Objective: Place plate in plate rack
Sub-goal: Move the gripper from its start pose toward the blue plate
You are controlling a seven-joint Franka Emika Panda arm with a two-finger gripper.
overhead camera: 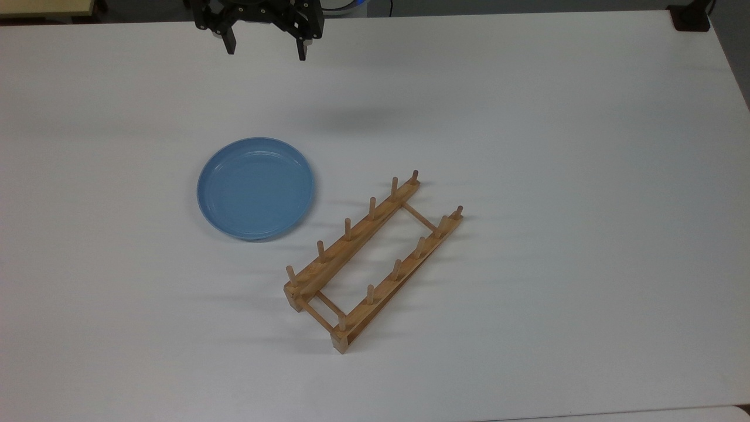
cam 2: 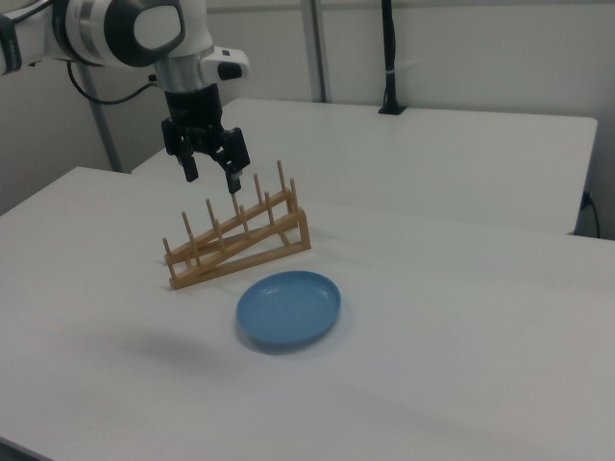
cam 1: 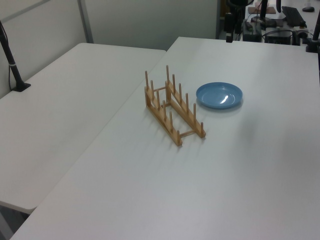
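Observation:
The light-blue plate (overhead camera: 256,189) lies flat on the white table (overhead camera: 527,117), right side up, also seen in the left view (cam 1: 219,95) and the right view (cam 2: 288,308). The wooden plate rack (overhead camera: 354,234) stands just beside it at a diagonal, to the top view's lower right of the plate, its pegs upright and its slots bare (cam 1: 162,120) (cam 2: 240,252). My gripper (overhead camera: 266,53) hangs high above the table's far edge, open and holding nothing, well clear of the plate. In the right view the gripper (cam 2: 211,181) shows above the rack's middle.
A second white table (cam 1: 65,100) adjoins this one, with a black clamped post (cam 1: 12,65) (cam 2: 389,58) on it. A black block (overhead camera: 690,17) sits at the top view's upper right corner. Cables and equipment (cam 1: 280,30) crowd the far end.

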